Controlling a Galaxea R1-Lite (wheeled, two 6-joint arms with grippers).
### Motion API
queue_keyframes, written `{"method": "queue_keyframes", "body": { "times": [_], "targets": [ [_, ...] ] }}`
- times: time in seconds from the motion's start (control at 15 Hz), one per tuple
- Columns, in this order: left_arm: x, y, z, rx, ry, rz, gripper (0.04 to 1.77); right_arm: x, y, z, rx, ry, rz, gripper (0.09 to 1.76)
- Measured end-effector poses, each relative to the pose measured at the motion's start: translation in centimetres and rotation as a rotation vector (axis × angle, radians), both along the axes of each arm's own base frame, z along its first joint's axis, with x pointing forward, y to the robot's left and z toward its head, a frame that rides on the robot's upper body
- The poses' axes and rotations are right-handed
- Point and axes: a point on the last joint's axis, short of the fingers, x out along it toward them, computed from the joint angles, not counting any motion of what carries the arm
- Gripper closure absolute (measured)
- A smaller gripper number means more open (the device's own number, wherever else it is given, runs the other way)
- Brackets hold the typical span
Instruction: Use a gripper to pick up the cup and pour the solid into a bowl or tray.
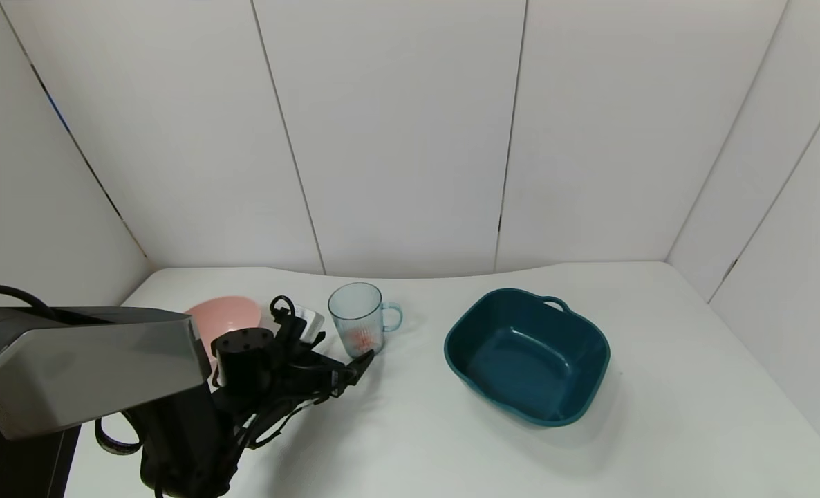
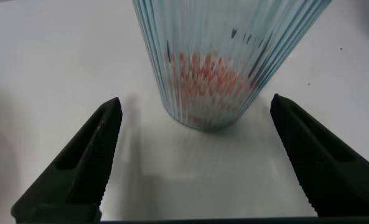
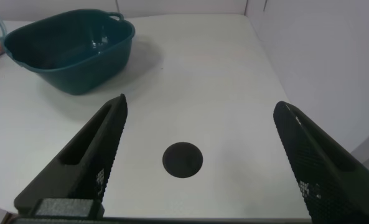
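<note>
The pale-blue ribbed cup (image 1: pixel 359 324) stands upright on the white table, its handle toward the teal basin. Red-orange and white bits (image 1: pixel 361 339) lie in its bottom, and they show through its wall in the left wrist view (image 2: pixel 210 73). My left gripper (image 1: pixel 361 365) is open, low over the table, just short of the cup (image 2: pixel 224 56), not touching it. The pale-pink bowl (image 1: pixel 225 318) sits behind the left arm, partly hidden by it. My right gripper (image 3: pixel 200 149) is open and empty over bare table at the right, out of the head view.
A dark-teal squarish basin (image 1: pixel 529 356) with a handle stands right of the cup; it also shows in the right wrist view (image 3: pixel 72 48). A round dark hole (image 3: pixel 182 160) is in the table below the right gripper. White walls enclose the table.
</note>
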Motion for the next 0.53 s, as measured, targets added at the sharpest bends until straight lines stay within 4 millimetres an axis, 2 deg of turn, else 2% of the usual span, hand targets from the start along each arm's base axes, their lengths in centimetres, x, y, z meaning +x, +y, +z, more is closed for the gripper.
{"method": "queue_keyframes", "body": {
  "times": [0.53],
  "targets": [
    [1.7,-0.7,0.4,-0.002,0.005,-0.009,0.09,0.0,0.0,0.0,0.000,-0.001,0.000,0.14]
  ]
}}
